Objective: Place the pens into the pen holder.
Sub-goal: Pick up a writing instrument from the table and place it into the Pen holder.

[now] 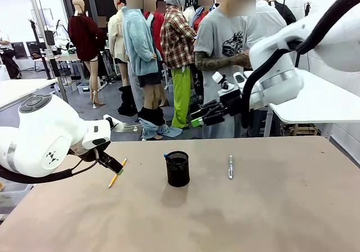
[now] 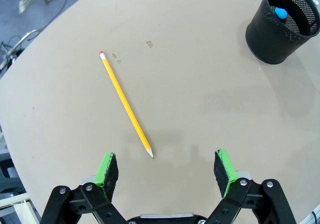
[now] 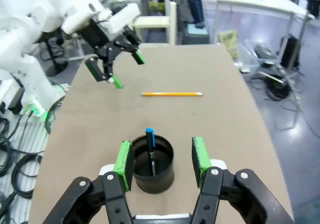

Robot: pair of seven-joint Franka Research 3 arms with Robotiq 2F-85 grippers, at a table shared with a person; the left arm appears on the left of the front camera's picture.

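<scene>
The black mesh pen holder (image 1: 178, 170) stands mid-table with a dark blue pen (image 1: 167, 156) upright inside it. On the table to its left lies a yellow pencil (image 1: 117, 173), and a silver pen (image 1: 230, 166) lies to its right. My left gripper (image 1: 112, 165) hovers open just above the pencil; in the left wrist view the pencil (image 2: 125, 104) points its tip between the spread fingers of that gripper (image 2: 166, 166). Raised high above the table, my right gripper (image 1: 198, 117) is open and holds nothing. Its wrist view looks down past the gripper (image 3: 162, 156) onto the holder (image 3: 152, 166) and the blue pen (image 3: 150, 139).
A person (image 1: 230, 44) stands at the far side of the table behind my right arm. A white side table (image 1: 320, 103) sits at the right. The left arm's gripper (image 3: 129, 70) and the pencil (image 3: 171, 93) show beyond the holder in the right wrist view.
</scene>
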